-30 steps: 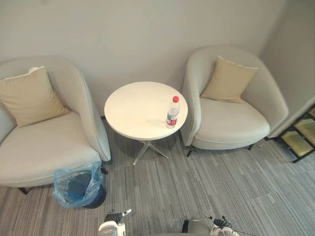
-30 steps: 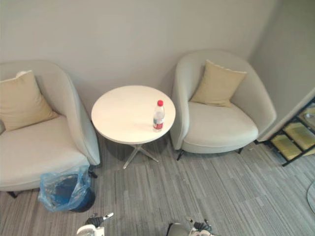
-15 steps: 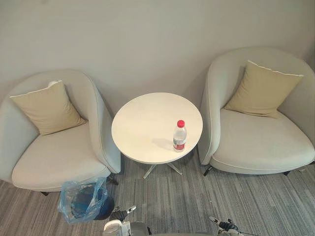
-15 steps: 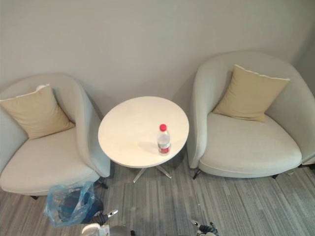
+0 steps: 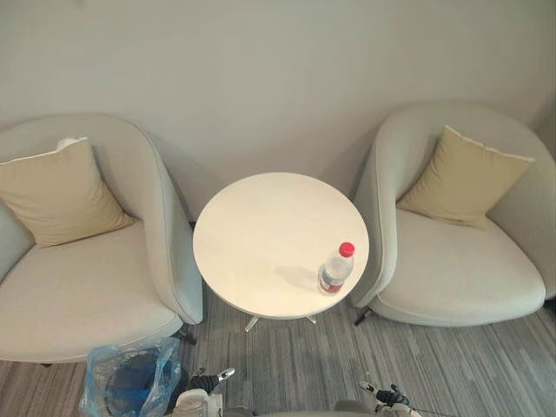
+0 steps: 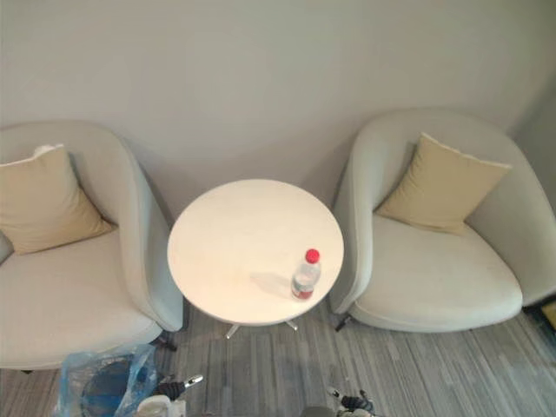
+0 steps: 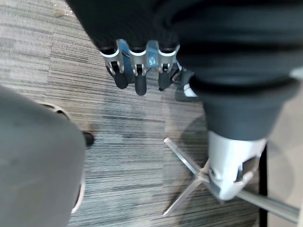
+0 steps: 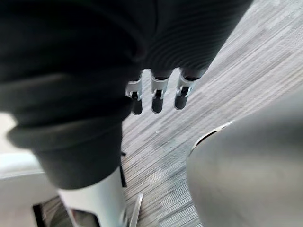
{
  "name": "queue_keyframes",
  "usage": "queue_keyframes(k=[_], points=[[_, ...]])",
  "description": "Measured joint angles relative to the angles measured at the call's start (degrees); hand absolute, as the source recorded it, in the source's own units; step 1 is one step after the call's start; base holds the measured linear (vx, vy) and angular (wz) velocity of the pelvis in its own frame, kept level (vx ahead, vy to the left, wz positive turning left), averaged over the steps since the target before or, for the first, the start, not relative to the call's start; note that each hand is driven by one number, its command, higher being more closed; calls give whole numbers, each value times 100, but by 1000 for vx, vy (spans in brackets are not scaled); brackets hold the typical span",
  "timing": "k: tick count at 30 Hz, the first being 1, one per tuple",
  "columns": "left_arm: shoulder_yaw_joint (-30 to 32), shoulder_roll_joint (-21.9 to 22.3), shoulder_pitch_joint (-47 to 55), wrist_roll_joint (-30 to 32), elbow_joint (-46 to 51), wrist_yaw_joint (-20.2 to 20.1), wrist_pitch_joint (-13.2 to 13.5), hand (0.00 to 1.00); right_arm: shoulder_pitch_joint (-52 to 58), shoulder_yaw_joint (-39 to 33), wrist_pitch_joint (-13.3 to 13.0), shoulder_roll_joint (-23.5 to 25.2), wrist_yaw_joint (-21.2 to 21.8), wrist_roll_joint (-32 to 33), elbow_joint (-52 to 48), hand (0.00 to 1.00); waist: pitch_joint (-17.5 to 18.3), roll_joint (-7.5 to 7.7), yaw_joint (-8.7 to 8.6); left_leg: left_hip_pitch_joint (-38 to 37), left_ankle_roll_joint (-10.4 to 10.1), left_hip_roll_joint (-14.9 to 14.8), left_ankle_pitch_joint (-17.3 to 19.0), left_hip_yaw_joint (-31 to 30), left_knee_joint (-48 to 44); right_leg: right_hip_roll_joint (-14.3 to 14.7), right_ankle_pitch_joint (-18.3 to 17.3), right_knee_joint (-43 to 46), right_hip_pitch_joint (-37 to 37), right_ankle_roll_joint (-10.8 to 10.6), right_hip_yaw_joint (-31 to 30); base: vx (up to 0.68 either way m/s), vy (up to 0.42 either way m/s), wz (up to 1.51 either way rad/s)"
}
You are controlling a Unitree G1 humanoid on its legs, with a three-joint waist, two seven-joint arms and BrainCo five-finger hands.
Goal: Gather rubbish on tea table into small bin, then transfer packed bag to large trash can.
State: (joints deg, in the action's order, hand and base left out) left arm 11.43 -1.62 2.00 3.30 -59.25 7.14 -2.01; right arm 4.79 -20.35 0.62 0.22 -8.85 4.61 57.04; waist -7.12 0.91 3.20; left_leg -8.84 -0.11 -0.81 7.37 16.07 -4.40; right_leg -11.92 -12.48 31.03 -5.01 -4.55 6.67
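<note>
A clear plastic bottle (image 5: 334,269) with a red cap and red label stands upright near the right front edge of the round white tea table (image 5: 261,234). The small dark bin (image 5: 130,384), lined with a blue bag, sits on the carpet in front of the left armchair. My left hand (image 5: 206,382) hangs low at the bottom of the eye views, right of the bin. Its fingers (image 7: 137,75) are relaxed over the carpet and hold nothing. My right hand (image 5: 388,397) hangs low at the bottom right, its fingers (image 8: 156,97) also relaxed and empty. Both hands are well short of the table.
Two light grey armchairs flank the table, the left one (image 5: 87,295) and the right one (image 5: 460,278), each with a beige cushion (image 5: 52,191). A plain wall stands behind. Grey striped carpet (image 5: 295,365) lies between me and the table, whose metal base legs (image 7: 182,158) spread over it.
The camera has moved: the table and bottle sit lower and nearer in the picture, and the bin has slid toward the bottom left edge. Bottle, bin and hanging hands are unchanged.
</note>
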Motion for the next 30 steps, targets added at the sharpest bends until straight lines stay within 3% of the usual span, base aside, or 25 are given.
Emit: queue_keyframes(k=[2, 3, 7, 11, 15, 23, 30], points=[[105, 23, -3, -7, -4, 19, 7, 0, 8, 39, -15, 5, 1, -2, 23, 0, 35, 84, -3, 58, -78, 62, 42, -222, -86, 56, 123, -420, 102, -60, -150, 60, -131, 48], [183, 120, 11, -7, -4, 28, 7, 0, 7, 43, -10, -28, 5, -8, 41, 0, 99, -34, 23, 132, -127, 5, 17, -307, -75, 138, 122, -633, 152, -59, -186, 33, -115, 26], [335, 222, 43, 4, -5, 37, 5, 0, -20, 69, -8, -70, -5, -18, 54, 0, 89, -98, 17, 184, -292, -77, -96, -412, 56, 309, 107, -1486, 546, -22, -40, 1, -107, 5], [305, 142, 96, 18, -4, 37, 10, 0, 22, 231, -15, -53, -21, -16, 51, 0, 174, 27, 10, 182, -341, -116, -265, -715, 266, 385, 170, -1786, 711, 4, 244, -24, -73, 33], [38, 34, 86, 72, -6, 38, 11, 0, -38, 620, -37, -95, -53, -24, -94, 0, 226, 60, 21, 256, -309, -92, -349, -749, 367, 404, 300, -1976, 706, -7, 268, 1, -5, 7], [-479, -138, 73, 222, 7, 39, 53, 0, 363, 1040, -185, -389, -134, -571, -2385, 0, 210, 100, -41, 381, -220, 25, -407, -908, 365, 363, 449, -2235, 709, -13, 206, -10, 31, 4], [-754, -180, 75, 378, 10, 32, 167, 0, 530, 1034, -343, -516, -172, -936, -3335, 0, 197, 26, -81, 466, -200, 53, -424, -1169, 347, 368, 479, -2321, 713, -32, 240, -27, -3, 6]])
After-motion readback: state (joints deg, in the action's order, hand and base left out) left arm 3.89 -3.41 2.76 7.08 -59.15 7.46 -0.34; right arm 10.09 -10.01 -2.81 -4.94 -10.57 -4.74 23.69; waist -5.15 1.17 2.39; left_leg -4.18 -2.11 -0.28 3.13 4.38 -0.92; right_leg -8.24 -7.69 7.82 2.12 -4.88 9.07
